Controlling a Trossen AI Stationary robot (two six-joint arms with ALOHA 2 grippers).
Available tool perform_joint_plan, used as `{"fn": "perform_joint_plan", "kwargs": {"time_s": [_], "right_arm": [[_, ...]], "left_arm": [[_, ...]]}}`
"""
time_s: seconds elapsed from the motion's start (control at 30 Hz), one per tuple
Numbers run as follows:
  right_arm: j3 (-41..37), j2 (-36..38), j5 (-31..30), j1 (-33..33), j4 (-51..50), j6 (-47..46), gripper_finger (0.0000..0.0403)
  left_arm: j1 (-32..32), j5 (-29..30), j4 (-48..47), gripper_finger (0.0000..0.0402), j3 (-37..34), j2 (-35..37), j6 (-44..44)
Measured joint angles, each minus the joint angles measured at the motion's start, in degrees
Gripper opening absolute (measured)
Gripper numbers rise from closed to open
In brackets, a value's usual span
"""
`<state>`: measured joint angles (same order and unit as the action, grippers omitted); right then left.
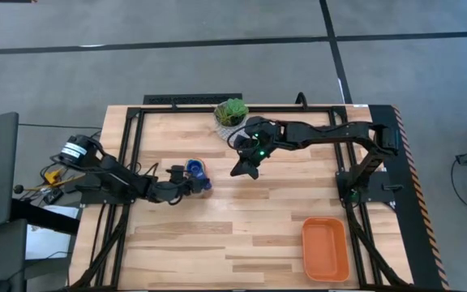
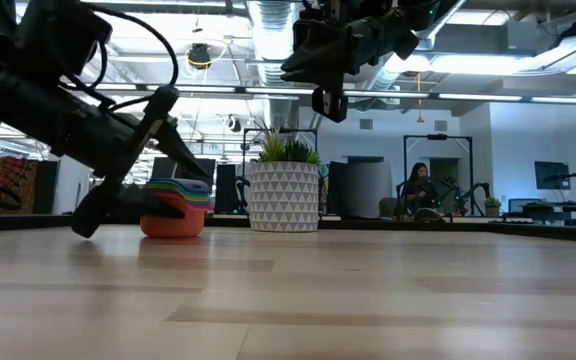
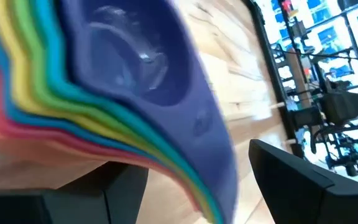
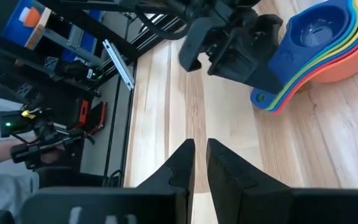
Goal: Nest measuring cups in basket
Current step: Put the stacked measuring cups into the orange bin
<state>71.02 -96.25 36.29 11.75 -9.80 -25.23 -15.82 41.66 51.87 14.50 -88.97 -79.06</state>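
We see the seven plastic measuring cups [image 1: 195, 172] already nested, dark blue innermost and orange outermost, on the wooden table [image 1: 242, 235]; the left claw [image 1: 186, 184] stands spread about their handles, presumably to lift the stack as one. The shallow orange rectangular plastic basket [image 1: 325, 248] lies empty, well apart, while the right claw [image 1: 244, 169] hangs above the table, pressed nearly together on nothing.
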Motion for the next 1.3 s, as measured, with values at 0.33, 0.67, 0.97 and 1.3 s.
{"fn": "perform_joint_plan", "kwargs": {"time_s": [0.33, 0.67, 0.97, 1.3], "right_arm": [[0.02, 0.00, 1.33, 0.00, 0.00, 0.19, 0.0065], [0.02, 0.00, 2.67, 0.00, -0.02, 0.39, 0.0065], [0.02, 0.00, 2.99, 0.00, -0.72, 1.48, 0.0065], [0.02, 0.00, 2.99, 0.00, -1.14, 2.60, 0.0065]], "left_arm": [[2.06, 0.34, -0.38, 0.0241, 2.48, -3.16, -1.88], [4.38, 1.08, -1.48, 0.0163, 3.54, -3.26, -1.74], [5.39, 1.08, -3.29, 0.0090, 3.61, -3.17, -3.90], [5.80, 1.23, -4.61, 0.0081, 3.65, -3.11, -5.71]]}}
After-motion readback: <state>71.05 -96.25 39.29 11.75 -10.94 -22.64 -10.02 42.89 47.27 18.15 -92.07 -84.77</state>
